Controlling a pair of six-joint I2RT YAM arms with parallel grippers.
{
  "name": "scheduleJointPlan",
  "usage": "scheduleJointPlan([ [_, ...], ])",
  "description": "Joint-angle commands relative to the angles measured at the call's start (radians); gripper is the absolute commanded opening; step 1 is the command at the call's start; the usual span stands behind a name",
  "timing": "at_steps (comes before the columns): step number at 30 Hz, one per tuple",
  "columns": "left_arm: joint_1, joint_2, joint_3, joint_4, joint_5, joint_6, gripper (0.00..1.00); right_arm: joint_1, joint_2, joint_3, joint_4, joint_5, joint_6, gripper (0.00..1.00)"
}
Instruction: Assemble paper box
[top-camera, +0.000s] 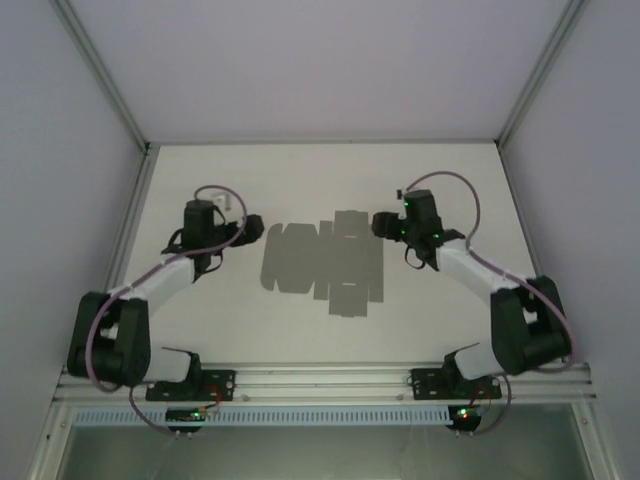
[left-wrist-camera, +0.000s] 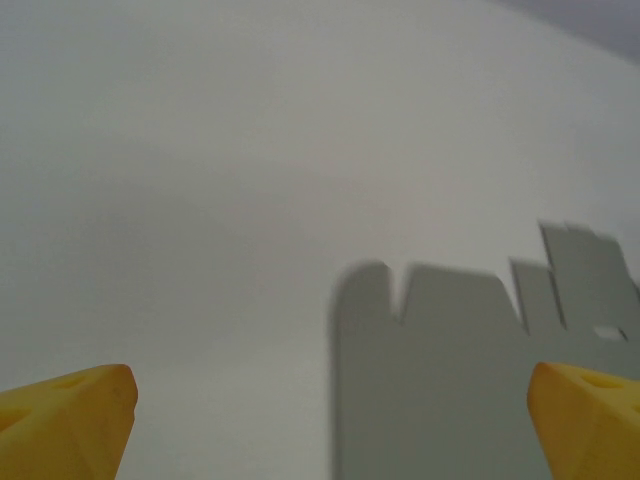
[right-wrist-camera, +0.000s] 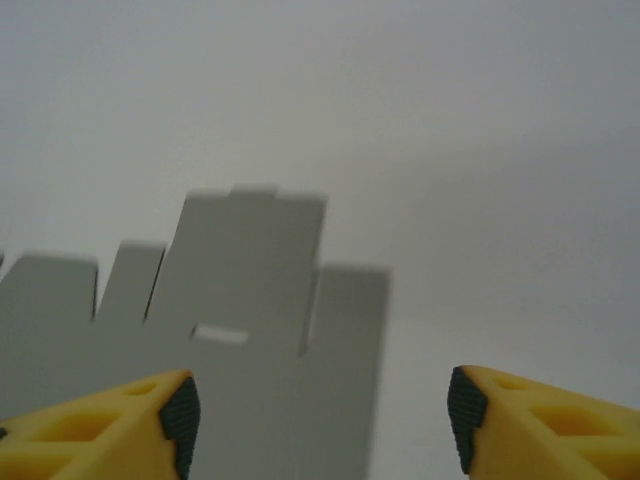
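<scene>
The left gripper (left-wrist-camera: 330, 435) is spread wide, at the left edge of the paper box (top-camera: 320, 265), a flat die-cut grey sheet lying mid-desk. The right gripper (right-wrist-camera: 320, 420) also stands apart, pinching nothing, with one finger over the sheet's right-hand flaps and the other over bare desk (top-camera: 450, 180). Open surface runs beyond the sheet and behind both arms. Slanting frame posts (top-camera: 103, 80) and pale walls bound the sides.

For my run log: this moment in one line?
paper box: flat, unfolded | left claw: open, beside it | right claw: open, over its edge
</scene>
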Motion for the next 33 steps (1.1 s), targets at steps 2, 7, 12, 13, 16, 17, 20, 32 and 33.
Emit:
scheduleJointPlan([
  [2,-0.009,0.085,0.05,-0.055,0.174,-0.036,1.0,0.03,0.129,0.082,-0.196,-0.108,0.056,0.51],
  [7,-0.011,0.156,0.086,-0.103,0.273,-0.03,1.0,0.021,0.246,0.103,-0.187,-0.179,0.095,0.36],
  [12,-0.012,0.239,0.116,-0.165,0.341,-0.025,0.99,-0.004,0.337,0.085,-0.215,-0.15,0.127,0.28],
  [13,-0.011,0.262,0.122,-0.173,0.367,-0.022,1.0,-0.011,0.353,0.077,-0.217,-0.147,0.13,0.28],
  [16,-0.012,0.301,0.131,-0.191,0.452,-0.026,1.0,-0.022,0.379,0.054,-0.227,-0.128,0.147,0.24],
  [17,-0.011,0.303,0.127,-0.198,0.452,-0.025,1.0,-0.027,0.381,0.043,-0.222,-0.119,0.158,0.24],
  [20,-0.011,0.319,0.129,-0.204,0.442,-0.024,1.0,-0.038,0.388,0.01,-0.187,-0.135,0.174,0.23],
  [32,-0.006,0.36,0.155,0.094,0.814,-0.256,0.95,-0.023,0.405,0.0,-0.165,-0.114,0.137,0.23],
  [33,-0.003,0.345,0.147,0.148,0.827,-0.295,0.95,-0.022,0.406,0.0,-0.163,-0.114,0.134,0.23],
])
